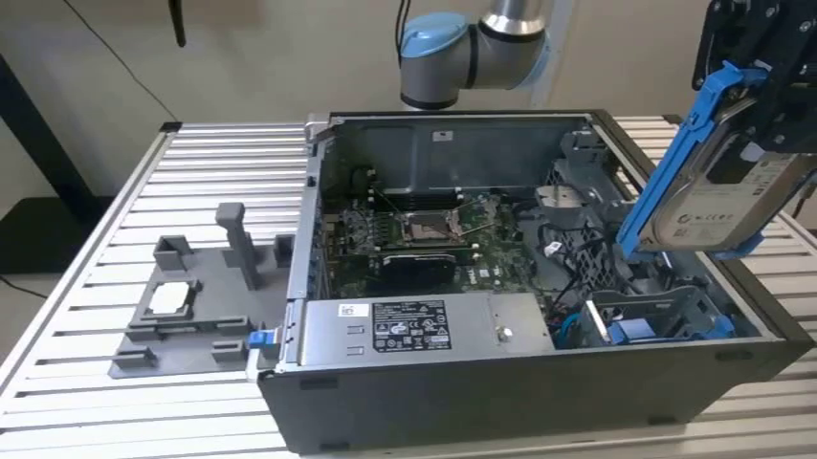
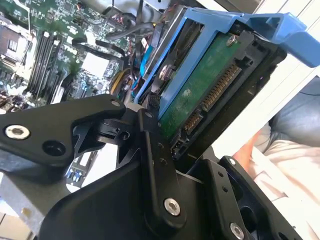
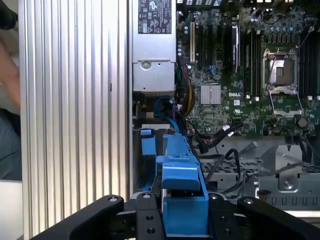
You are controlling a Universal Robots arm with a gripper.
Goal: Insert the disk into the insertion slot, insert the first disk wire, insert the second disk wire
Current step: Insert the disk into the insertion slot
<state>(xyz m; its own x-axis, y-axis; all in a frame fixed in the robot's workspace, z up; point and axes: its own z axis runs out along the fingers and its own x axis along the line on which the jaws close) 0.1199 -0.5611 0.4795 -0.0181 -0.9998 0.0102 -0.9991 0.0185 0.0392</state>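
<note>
One gripper [image 1: 776,105]: you have it closed tight on the disk [image 1: 717,196], by its blue carrier.
Disk: tilted, in the air, over the case [image 1: 511,392] on the exterior view's right.
Insertion slot [image 1: 657,314]: inside the case, below the disk, apart from it.
</note>
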